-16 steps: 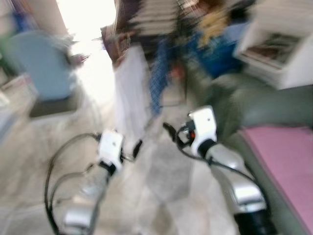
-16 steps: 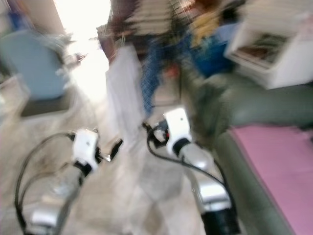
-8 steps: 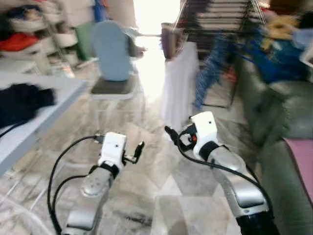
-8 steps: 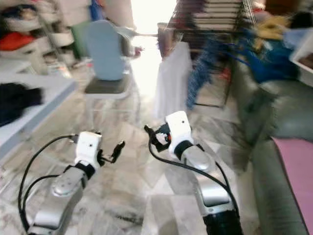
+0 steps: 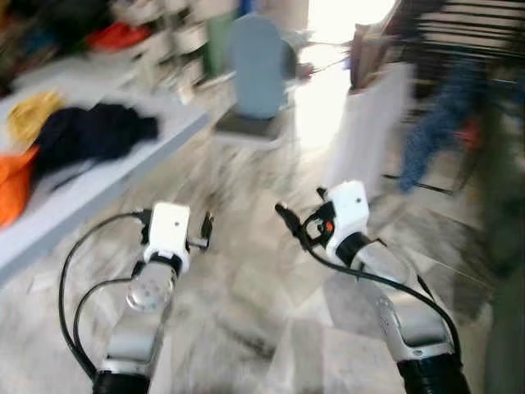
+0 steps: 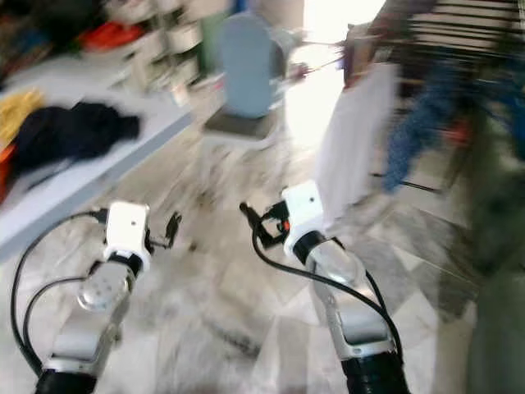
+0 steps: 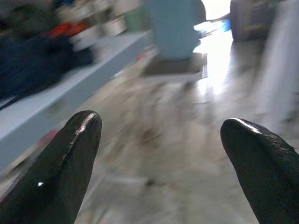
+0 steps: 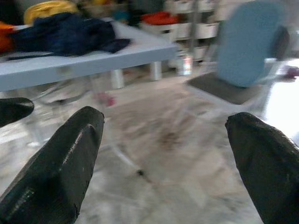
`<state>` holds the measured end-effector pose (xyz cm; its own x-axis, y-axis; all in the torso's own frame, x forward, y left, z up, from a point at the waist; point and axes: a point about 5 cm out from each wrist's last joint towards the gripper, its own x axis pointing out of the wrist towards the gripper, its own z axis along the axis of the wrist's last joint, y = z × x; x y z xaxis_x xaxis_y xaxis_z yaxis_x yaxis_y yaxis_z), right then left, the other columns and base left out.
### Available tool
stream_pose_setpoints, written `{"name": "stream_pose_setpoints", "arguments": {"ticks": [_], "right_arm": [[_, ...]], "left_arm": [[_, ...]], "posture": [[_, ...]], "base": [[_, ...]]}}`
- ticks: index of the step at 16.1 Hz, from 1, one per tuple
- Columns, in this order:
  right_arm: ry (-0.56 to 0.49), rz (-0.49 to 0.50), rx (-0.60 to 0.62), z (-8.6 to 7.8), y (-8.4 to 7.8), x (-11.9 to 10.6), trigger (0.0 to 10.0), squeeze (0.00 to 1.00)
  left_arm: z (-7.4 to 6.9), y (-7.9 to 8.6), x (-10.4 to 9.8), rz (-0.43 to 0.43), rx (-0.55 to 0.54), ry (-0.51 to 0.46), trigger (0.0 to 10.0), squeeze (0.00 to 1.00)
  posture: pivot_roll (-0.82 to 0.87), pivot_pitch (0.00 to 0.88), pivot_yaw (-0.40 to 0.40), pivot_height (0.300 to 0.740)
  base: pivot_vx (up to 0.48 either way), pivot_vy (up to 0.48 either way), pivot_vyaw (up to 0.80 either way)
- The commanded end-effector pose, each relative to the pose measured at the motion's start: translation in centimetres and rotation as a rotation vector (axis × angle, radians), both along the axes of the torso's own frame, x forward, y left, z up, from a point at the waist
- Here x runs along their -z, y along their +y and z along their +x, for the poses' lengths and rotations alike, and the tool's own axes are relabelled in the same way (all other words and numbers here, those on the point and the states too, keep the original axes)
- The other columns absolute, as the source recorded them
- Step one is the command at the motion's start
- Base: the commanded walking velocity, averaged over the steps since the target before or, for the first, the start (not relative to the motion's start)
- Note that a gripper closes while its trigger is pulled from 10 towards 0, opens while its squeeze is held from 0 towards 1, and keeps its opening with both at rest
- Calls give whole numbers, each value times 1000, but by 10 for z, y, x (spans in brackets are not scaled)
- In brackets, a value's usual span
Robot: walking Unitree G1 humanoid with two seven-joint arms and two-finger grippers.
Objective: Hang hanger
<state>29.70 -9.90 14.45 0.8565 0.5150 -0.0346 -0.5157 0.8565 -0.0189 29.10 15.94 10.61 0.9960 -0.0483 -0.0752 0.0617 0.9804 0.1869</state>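
Evidently still searching, both the left gripper (image 7: 161, 154) and right gripper (image 8: 163, 158) hang spread and empty over the marble floor (image 5: 271, 328); no hanger is discernible, so scan the clothes-strewn table (image 5: 98, 185) edge slowly.

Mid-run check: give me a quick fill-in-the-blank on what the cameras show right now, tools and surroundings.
1. Both the left tool and the right tool have their fingers ____, with nothing between them.
2. The dark garment lies on the ____ table.
3. The chair beyond the table has a ____ backrest.
4. A ____ cloth hangs on the drying rack.

Missing words: open; white; blue; white
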Motion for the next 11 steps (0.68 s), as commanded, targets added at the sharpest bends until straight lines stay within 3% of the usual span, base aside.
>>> {"name": "stream_pose_setpoints", "arguments": {"ticks": [1, 11], "right_arm": [[-34, 14, -45, -3, 9, -7, 10000, 0], [-56, 33, -129, -9, 17, -10, 10000, 0]], "left_arm": [[0, 11, 2, 9, -53, 5, 10000, 0], [-1, 27, -4, 38, -200, -85, 10000, 0]], "posture": [[-61, 0, 48, 740], [-48, 0, 44, 740]], "base": [[0, 0, 800], [0, 0, 800]]}}
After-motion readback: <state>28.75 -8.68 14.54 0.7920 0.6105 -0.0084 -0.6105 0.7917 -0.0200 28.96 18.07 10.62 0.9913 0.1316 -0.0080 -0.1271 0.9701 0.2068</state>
